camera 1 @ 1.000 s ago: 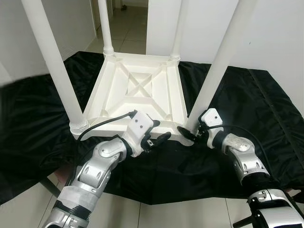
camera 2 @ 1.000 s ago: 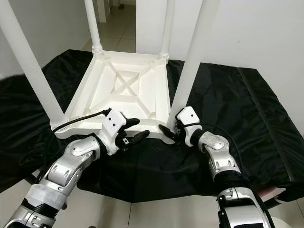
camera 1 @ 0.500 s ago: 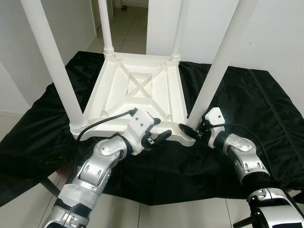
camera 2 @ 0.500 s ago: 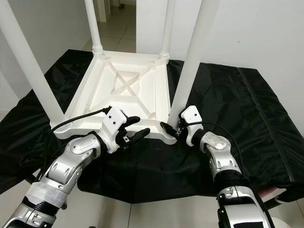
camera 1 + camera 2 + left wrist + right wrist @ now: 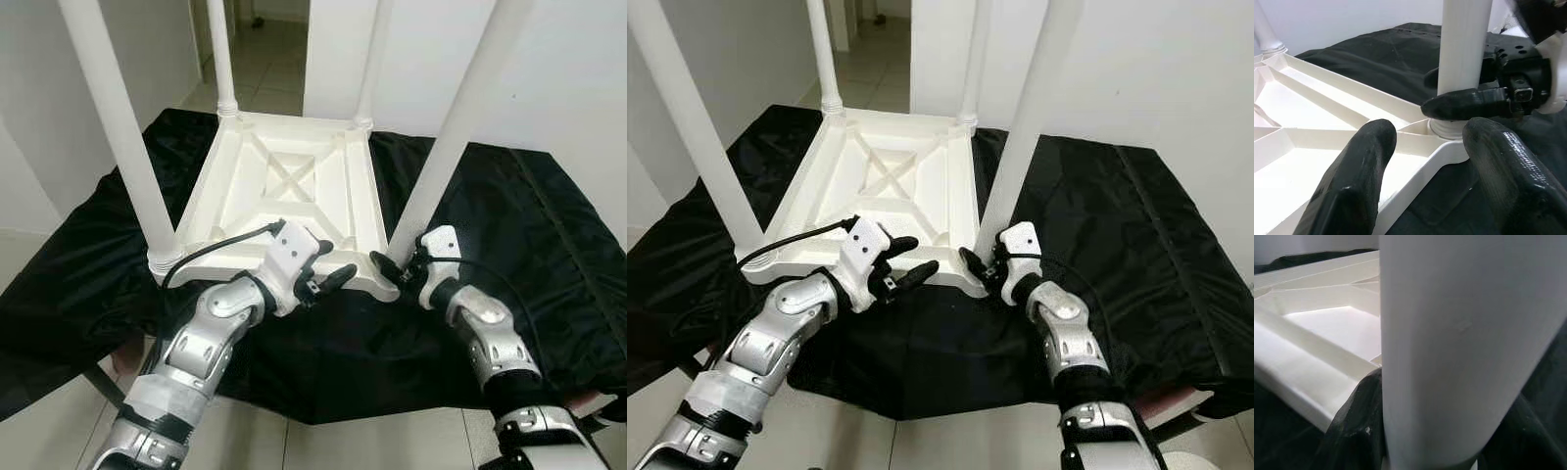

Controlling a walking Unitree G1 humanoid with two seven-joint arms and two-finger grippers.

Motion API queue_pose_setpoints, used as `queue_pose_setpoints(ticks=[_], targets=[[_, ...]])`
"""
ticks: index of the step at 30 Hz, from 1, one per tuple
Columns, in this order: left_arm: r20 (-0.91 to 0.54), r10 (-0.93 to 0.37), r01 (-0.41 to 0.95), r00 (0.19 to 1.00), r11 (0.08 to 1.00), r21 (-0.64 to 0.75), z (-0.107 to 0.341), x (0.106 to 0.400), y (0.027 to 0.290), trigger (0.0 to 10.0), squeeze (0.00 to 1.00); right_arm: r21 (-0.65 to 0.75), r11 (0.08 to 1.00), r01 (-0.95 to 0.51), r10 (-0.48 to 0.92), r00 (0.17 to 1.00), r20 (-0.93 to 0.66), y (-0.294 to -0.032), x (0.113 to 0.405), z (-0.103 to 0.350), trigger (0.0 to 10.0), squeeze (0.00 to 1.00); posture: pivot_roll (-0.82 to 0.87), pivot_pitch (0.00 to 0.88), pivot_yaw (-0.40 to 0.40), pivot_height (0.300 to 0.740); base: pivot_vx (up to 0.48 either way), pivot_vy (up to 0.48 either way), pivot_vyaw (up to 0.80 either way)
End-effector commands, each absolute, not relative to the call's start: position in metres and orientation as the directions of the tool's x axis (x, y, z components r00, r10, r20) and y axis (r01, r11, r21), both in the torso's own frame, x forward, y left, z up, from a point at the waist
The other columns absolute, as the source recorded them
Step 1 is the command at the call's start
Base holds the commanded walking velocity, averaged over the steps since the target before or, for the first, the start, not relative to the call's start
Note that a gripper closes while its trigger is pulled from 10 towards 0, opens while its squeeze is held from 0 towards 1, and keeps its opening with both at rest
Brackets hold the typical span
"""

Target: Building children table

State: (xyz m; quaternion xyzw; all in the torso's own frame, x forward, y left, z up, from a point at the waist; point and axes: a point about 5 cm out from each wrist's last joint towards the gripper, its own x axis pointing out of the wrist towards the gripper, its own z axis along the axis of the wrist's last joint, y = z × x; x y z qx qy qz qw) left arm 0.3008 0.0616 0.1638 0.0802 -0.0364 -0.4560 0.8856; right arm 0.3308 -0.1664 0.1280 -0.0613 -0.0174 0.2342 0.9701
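On black cloth (image 5: 549,225), ribbed white tabletop (image 5: 284,186).

tabletop (image 5: 294,191): 1 | legs (image 5: 118,137): 4 | black cloth (image 5: 549,235): 1

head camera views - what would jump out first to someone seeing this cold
A white children's table lies upside down on a black cloth, its four legs standing straight up. At its near right corner the right gripper is clamped round the base of the near right leg. The left gripper hovers open over the near edge of the tabletop, just left of that corner.
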Motion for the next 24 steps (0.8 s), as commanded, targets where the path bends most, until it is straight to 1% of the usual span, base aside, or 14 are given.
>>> queue_pose_setpoints(ticks=[1, 2, 3, 7, 8, 9, 10, 11, 13, 14, 15, 17, 21, 24], targets=[[-0.034, -0.822, 0.817, 0.568, 0.558, 0.146, 0.158, 0.300, 0.061, 10.0, 0.00, -0.095, 0.910, -0.403, 0.399, 0.915, -0.054, -0.160, 0.324, 0.113, 10.0, 0.00, 0.06, 0.000, -0.053, 0.740, 0.000, 0.000, 0.00], [-0.043, -0.823, 0.821, 0.566, 0.558, 0.122, 0.156, 0.299, 0.060, 10.0, 0.00, -0.073, 0.928, -0.365, 0.361, 0.931, -0.058, -0.153, 0.321, 0.109, 10.0, 0.00, 0.06, 0.000, -0.056, 0.740, 0.000, 0.000, 0.00], [-0.050, -0.826, 0.825, 0.562, 0.555, 0.103, 0.154, 0.299, 0.057, 10.0, 0.00, -0.030, 0.958, -0.285, 0.283, 0.957, -0.061, -0.142, 0.316, 0.102, 10.0, 0.00, 0.05, 0.000, -0.062, 0.740, 0.000, 0.000, 0.00], [-0.051, -0.827, 0.826, 0.561, 0.554, 0.103, 0.154, 0.299, 0.057, 10.0, 0.00, -0.022, 0.967, -0.256, 0.254, 0.965, -0.060, -0.139, 0.315, 0.101, 10.0, 0.00, 0.05, 0.000, -0.062, 0.740, 0.000, 0.000, 0.00], [-0.050, -0.826, 0.826, 0.561, 0.554, 0.105, 0.154, 0.299, 0.056, 10.0, 0.00, -0.013, 0.978, -0.206, 0.205, 0.977, -0.058, -0.137, 0.314, 0.099, 10.0, 0.00, 0.05, 0.000, -0.062, 0.740, 0.000, 0.000, 0.00], [-0.051, -0.825, 0.825, 0.562, 0.556, 0.105, 0.153, 0.298, 0.056, 10.0, 0.00, -0.001, 0.996, -0.092, 0.092, 0.995, -0.046, -0.138, 0.313, 0.099, 10.0, 0.00, 0.05, 0.000, -0.068, 0.740, 0.000, 0.000, 0.00], [-0.051, -0.825, 0.825, 0.562, 0.556, 0.105, 0.153, 0.298, 0.056, 10.0, 0.00, -0.001, 0.996, -0.092, 0.092, 0.995, -0.046, -0.138, 0.313, 0.099, 10.0, 0.00, 0.05, 0.000, -0.068, 0.740, 0.000, 0.000, 0.00], [-0.047, -0.821, 0.821, 0.568, 0.562, 0.102, 0.153, 0.299, 0.056, 10.0, 0.00, 0.003, 1.000, 0.014, -0.014, 0.999, -0.032, -0.140, 0.312, 0.100, 10.0, 0.00, 0.05, 0.000, -0.075, 0.740, 0.000, 0.000, 0.00], [-0.040, -0.813, 0.811, 0.581, 0.575, 0.107, 0.152, 0.299, 0.056, 10.0, 0.00, 0.033, 0.994, 0.107, -0.106, 0.994, -0.032, -0.135, 0.310, 0.101, 10.0, 0.00, 0.06, 0.000, -0.078, 0.740, 0.000, 0.000, 0.00], [-0.040, -0.813, 0.811, 0.581, 0.575, 0.107, 0.152, 0.299, 0.056, 10.0, 0.00, 0.033, 0.994, 0.107, -0.106, 0.994, -0.032, -0.135, 0.310, 0.101, 10.0, 0.00, 0.06, 0.000, -0.078, 0.740, 0.000, 0.000, 0.00], [-0.032, -0.808, 0.806, 0.588, 0.583, 0.102, 0.153, 0.299, 0.056, 10.0, 0.00, 0.026, 0.998, 0.052, -0.051, 0.999, -0.014, -0.126, 0.307, 0.105, 10.0, 0.00, 0.05, 0.000, -0.077, 0.740, 0.000, 0.000, 0.00], [-0.030, -0.807, 0.805, 0.590, 0.585, 0.099, 0.154, 0.299, 0.056, 10.0, 0.00, 0.013, 0.999, 0.042, -0.042, 0.999, -0.008, -0.123, 0.305, 0.107, 10.0, 0.00, 0.05, 0.000, -0.077, 0.740, 0.000, 0.000, 0.00], [-0.030, -0.803, 0.801, 0.595, 0.589, 0.109, 0.153, 0.298, 0.056, 10.0, 0.00, 0.013, 0.997, 0.077, -0.077, 0.997, -0.012, -0.128, 0.303, 0.108, 10.0, 0.00, 0.06, 0.000, -0.082, 0.740, 0.000, 0.000, 0.00], [-0.029, -0.801, 0.798, 0.599, 0.592, 0.114, 0.153, 0.298, 0.056, 10.0, 0.00, 0.028, 0.997, 0.073, -0.072, 0.997, -0.011, -0.129, 0.303, 0.108, 10.0, 0.00, 0.06, 0.000, -0.083, 0.740, 0.000, 0.000, 0.00]])
